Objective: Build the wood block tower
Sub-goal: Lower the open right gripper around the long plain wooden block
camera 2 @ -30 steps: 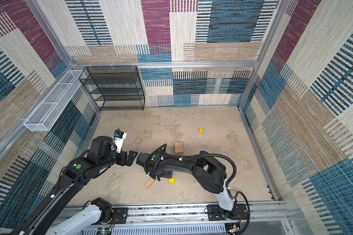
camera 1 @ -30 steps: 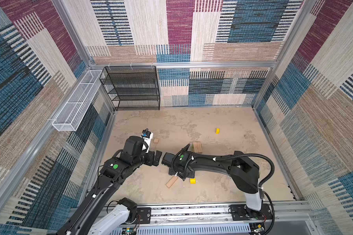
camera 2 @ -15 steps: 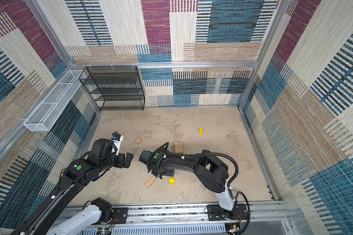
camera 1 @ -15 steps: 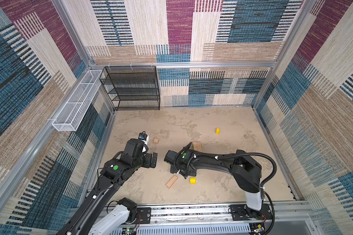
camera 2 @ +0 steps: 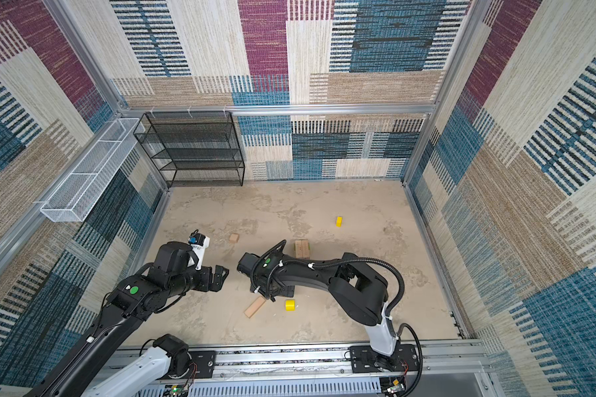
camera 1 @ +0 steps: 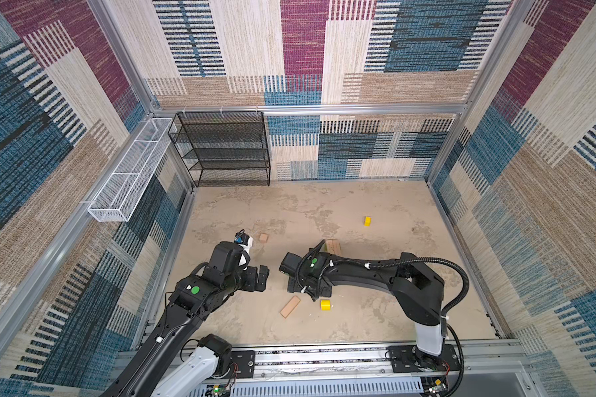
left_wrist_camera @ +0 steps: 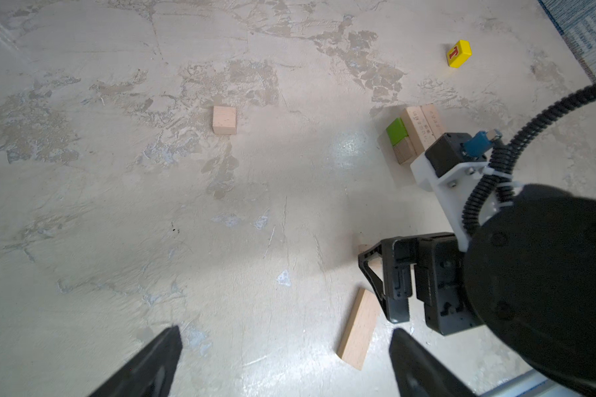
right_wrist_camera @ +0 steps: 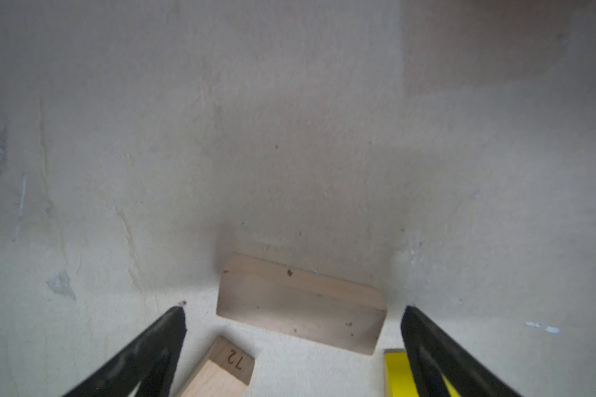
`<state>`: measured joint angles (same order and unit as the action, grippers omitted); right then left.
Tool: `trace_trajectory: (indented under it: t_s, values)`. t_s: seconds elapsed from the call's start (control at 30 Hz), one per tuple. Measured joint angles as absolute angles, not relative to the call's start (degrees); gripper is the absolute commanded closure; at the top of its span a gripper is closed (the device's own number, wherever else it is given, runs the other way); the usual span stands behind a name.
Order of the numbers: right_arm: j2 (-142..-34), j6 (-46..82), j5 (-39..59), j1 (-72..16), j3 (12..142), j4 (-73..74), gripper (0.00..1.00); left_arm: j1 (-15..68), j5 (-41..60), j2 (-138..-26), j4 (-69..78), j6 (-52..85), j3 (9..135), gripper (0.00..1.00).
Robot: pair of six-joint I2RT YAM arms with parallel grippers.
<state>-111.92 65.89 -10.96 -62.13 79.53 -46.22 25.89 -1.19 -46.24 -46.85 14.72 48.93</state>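
Now the left gripper [left_wrist_camera: 284, 331] has backed away, open and empty; the right gripper [right_wrist_camera: 294, 310], wide open and holding nothing, brackets a plank [right_wrist_camera: 300, 304], likely next for the tower [left_wrist_camera: 414, 133].

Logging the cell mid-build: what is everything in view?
tower: 1, tan planks with a green brick, mid-table.
tan cube: 1, tan, alone, left of the tower.
yellow blocks: 2, yellow, one far back, one near the front.
loose planks: 2, tan, one beside the near yellow block, one under the right gripper.
wire shelf: 1, black, back wall.
wire basket: 1, white, left wall.
left gripper: 1, black, open, empty.
right gripper: 1, black, open, over a plank.
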Motion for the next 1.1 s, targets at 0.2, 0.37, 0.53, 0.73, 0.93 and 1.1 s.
trace_trajectory:
  t_s: [0.2,0.37,0.53,0.73,0.93,1.1]
  values:
    - [-111.9,65.9,-10.9,-62.0,79.2,-45.8,0.00,25.9,-1.3,-45.7,-46.9,14.8,48.9,0.01]
    - [-111.9,65.9,-10.9,-61.9,79.2,-45.7,0.00,25.9,-1.4,-45.8,-46.9,14.8,48.8,0.01]
    - [-112.0,65.9,-11.2,-61.8,79.3,-45.7,0.03,25.9,-1.4,-46.3,-46.9,14.8,48.8,0.01]
    - [-112.3,65.9,-11.2,-61.7,79.5,-45.7,0.10,25.9,-1.4,-47.2,-46.9,14.8,48.8,0.01]
    - [-112.4,65.5,-11.6,-61.5,79.5,-45.7,0.15,25.9,-1.4,-48.1,-46.8,14.8,48.8,0.01]
    - [-112.6,65.3,-11.7,-61.5,79.5,-45.7,0.15,25.9,-1.3,-48.8,-46.8,14.8,48.8,0.01]
